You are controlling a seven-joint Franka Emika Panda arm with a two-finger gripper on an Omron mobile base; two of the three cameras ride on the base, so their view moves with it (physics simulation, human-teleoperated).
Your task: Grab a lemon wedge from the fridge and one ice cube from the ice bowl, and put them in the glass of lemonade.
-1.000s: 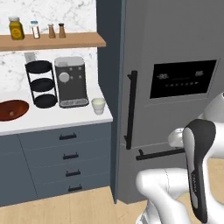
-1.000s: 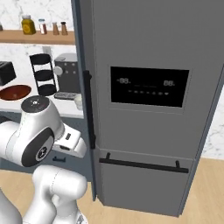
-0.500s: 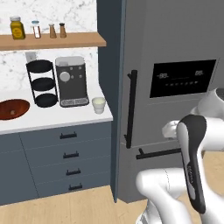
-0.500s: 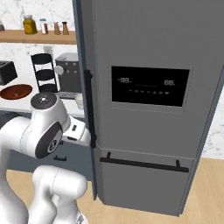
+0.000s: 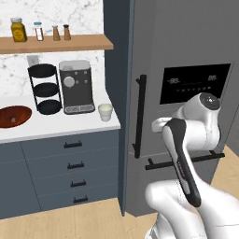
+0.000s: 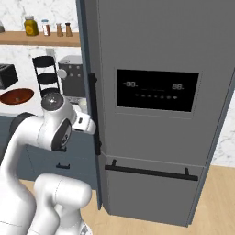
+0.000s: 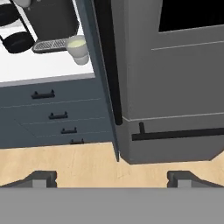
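The tall grey fridge (image 5: 186, 51) (image 6: 151, 50) (image 7: 175, 65) stands shut, so the lemon wedge is hidden. My gripper (image 7: 113, 179) is open, its two tips far apart with nothing between them. It looks at the lower end of the fridge's black vertical door handle (image 7: 109, 65) (image 5: 139, 116) (image 6: 95, 114), and my hand sits just beside that handle. The glass of lemonade (image 5: 105, 111) (image 7: 78, 48) stands on the white counter in front of the coffee machine. At the counter's left lies the reddish-brown ice bowl (image 5: 14, 116) (image 6: 16, 96); the ice cube is too small to make out.
A black three-tier rack (image 5: 44, 88) and a coffee machine (image 5: 77, 86) stand at the back of the counter. Above them is a wooden shelf (image 5: 84, 43) with jars. Blue-grey drawers (image 5: 70, 163) sit under the counter, a black bar handle (image 6: 147, 172) crosses the fridge's lower drawer, and wood floor lies below.
The arm has swung up and toward the fridge, bringing the hand close to the vertical door handle. The gripper stays open and the fridge stays shut.
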